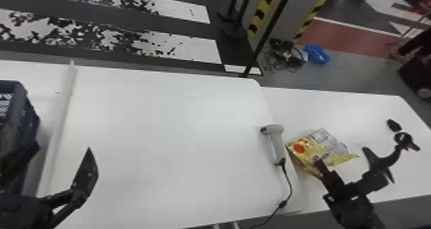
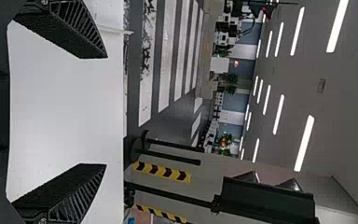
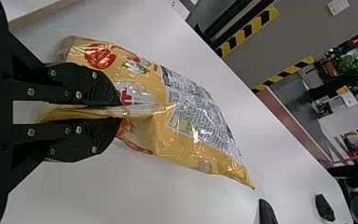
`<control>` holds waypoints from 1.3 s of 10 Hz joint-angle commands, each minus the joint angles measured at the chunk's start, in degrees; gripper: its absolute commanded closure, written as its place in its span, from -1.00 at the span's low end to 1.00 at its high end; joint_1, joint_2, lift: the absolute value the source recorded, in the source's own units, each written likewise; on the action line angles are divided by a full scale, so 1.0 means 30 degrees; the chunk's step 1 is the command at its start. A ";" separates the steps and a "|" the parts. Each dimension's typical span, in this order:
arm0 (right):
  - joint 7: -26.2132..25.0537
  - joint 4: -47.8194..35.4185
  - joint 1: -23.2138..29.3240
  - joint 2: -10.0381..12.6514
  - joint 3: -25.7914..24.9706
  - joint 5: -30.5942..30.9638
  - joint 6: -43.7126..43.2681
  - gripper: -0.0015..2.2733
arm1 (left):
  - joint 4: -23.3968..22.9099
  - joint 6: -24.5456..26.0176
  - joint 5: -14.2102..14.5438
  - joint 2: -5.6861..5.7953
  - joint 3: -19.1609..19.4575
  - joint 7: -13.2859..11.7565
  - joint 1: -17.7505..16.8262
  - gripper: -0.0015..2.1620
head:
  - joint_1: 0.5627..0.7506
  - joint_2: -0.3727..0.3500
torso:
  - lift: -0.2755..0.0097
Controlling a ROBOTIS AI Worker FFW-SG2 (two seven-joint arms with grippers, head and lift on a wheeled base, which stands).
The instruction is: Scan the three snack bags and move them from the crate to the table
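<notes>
One bag (image 3: 196,121) pinched by right end effector (image 1: 317,163).

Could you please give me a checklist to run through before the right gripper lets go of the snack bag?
1. Right gripper shut on the snack bag: ok.
2. Bag over the table, not the crate: ok.
3. Bag's weight resting on the table: cannot tell.
4. Scanner free of both grippers, lying to the left of the bag: ok.
5. Left gripper open, with nothing between its fingers: ok.
6. Bag already scanned: cannot tell.
</notes>
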 commanded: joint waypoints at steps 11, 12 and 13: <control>-0.2287 -2.0795 1.0026 0.2342 0.6088 0.6536 -0.0461 -0.90 | 0.0153 0.0239 -0.0510 -0.0117 -0.0410 0.0327 -0.0240 -0.97 | 0.41 -0.94 | 0.50; -0.2023 -2.1527 1.0729 0.2459 0.7290 0.6917 -0.0461 -0.90 | 0.0153 0.0239 -0.0510 -0.0117 -0.0410 0.0356 -0.0269 -0.97 | 0.41 -0.94 | 0.50; -0.1642 -2.1556 1.1257 0.2869 0.8374 0.7327 -0.0636 -0.90 | 0.0211 0.0239 -0.0510 -0.0117 -0.0410 0.0444 -0.0269 -0.97 | 0.41 -0.92 | 0.50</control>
